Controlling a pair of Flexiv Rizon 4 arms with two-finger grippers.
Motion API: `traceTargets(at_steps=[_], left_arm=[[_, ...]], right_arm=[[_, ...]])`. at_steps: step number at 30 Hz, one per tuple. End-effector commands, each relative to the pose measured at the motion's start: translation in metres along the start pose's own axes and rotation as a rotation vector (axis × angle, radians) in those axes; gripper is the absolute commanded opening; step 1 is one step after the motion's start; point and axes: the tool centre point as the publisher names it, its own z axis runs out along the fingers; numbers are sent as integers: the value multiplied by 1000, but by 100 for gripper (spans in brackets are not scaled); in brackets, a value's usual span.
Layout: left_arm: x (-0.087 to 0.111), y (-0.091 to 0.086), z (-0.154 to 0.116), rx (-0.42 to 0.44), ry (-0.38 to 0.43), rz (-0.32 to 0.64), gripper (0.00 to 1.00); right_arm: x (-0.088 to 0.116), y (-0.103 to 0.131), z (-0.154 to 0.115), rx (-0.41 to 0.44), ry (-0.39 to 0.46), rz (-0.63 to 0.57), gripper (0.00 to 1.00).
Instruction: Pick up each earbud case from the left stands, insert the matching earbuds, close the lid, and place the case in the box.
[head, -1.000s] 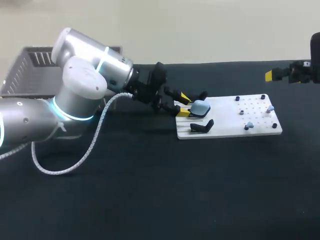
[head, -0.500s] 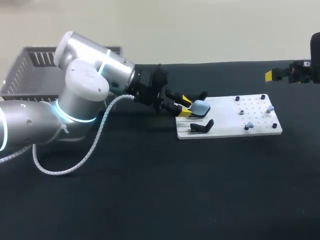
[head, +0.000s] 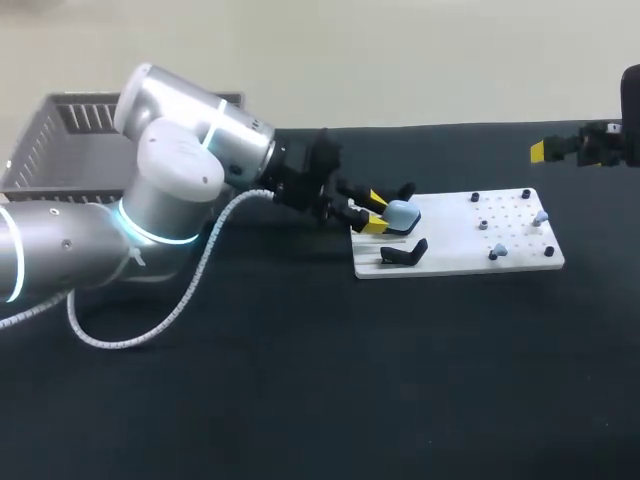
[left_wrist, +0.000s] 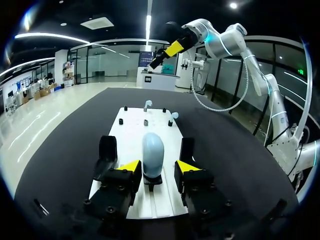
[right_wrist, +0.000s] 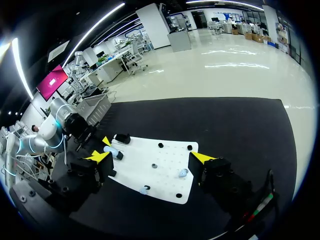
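Left gripper (left_wrist: 158, 166): creeps forward over the last second, now straddles pale blue rounded plastic earbud case (left_wrist: 153, 152), upright at near end of flat white board (left_wrist: 134, 127). Fingers apart, gaps both sides, nothing held. Suggests closing comes next; no lift yet.

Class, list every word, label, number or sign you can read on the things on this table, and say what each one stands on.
None can be read.
The pale blue earbud case, the white board, the black stand and the grey basket carry no print that shows.
The left gripper and the right gripper show plain yellow tips only.
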Motion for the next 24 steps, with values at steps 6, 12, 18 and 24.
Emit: traceTargets(at_steps=[6, 12, 18, 24], left_arm=[[-1, 8, 8, 19, -7, 7, 49], [1, 8, 10, 24, -15, 4, 47], [1, 8, 13, 25, -22, 7, 47], [0, 7, 16, 25, -28, 7, 48]], right_arm=[[0, 0, 0, 0, 0, -1, 100], [0, 0, 0, 0, 0, -1, 100], [0, 0, 0, 0, 0, -1, 100], [0, 0, 0, 0, 0, -1, 100]])
